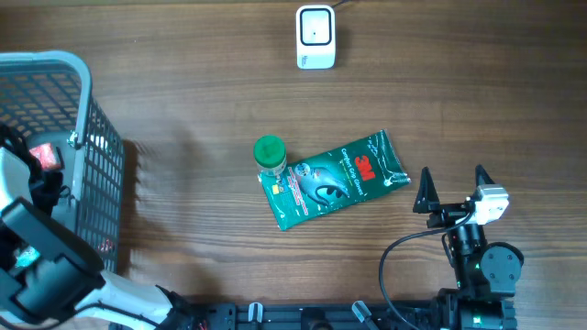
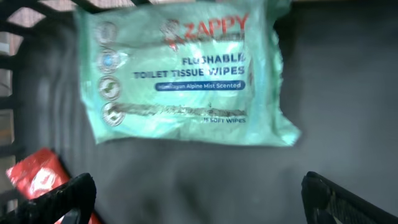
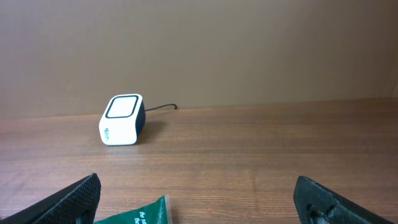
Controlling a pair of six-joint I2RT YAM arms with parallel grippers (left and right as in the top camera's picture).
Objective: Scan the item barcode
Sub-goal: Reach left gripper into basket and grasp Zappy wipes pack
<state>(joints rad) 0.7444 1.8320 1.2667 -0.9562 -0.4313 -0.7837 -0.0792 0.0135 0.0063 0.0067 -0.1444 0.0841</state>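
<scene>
Black right gripper (image 1: 452,176), near table edge: jaws wide, empty, parked clear. Green 3M pack (image 1: 330,179), table centre, touching green-capped bottle (image 1: 270,153). Left-edge basket (image 1: 92,137): left gripper (image 2: 198,180) spread, empty, over wipes pack (image 2: 180,81), your likely pick. Far edge: scanner (image 1: 315,37).

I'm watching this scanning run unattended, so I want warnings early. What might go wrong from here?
1. The green-capped bottle sits at the corner of the 3M pack; if the open right tool drags the pack, the bottle may get knocked over.
2. The wipes pack under the open left tool lies flat in the basket, printed face up with no barcode showing; it may need turning before the scanner reads it.
</scene>
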